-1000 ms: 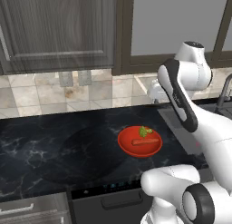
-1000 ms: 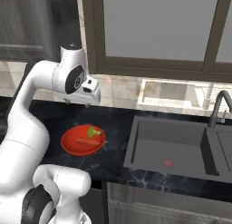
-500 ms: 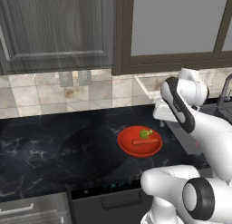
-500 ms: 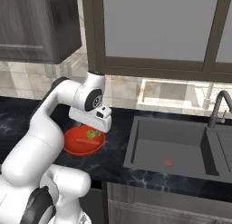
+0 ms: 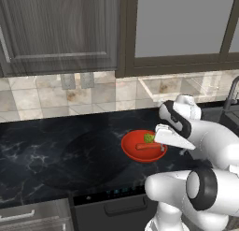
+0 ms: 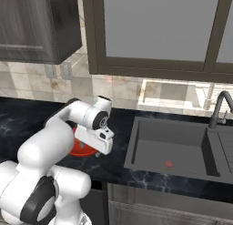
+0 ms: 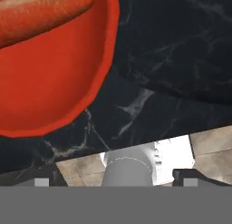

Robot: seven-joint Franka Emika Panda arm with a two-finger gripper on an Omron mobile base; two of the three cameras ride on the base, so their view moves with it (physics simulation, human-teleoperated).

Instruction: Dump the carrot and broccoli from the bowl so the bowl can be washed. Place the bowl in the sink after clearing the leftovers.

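You are viewing the fingers (image 7: 117,181) standing spread wide, with nothing between them; their two dark tips are showing at the lower edge of the hand view, one (image 7: 41,181) to the left and one to the right. The hand (image 5: 173,137) is hovering low beside the right rim of the bowl (image 5: 136,155), above the black marbled table (image 5: 56,150). You cannot tell from the base views whether the hand is touching the rim.

In the hand view, the bowl (image 7: 50,78) is lying in the upper left, and the carrot (image 7: 41,12) is lying across its inside near the top edge. In the left base view, the carrot (image 5: 145,146) is resting inside the bowl, with the broccoli (image 5: 149,138) sitting just beside it, toward the far rim.

In the right base view, the arm is covering most of the bowl (image 6: 78,150). The sink (image 6: 168,146) is lying to the right of the bowl, well apart from it, with the dark curved faucet (image 6: 219,108) rising at its far right corner.
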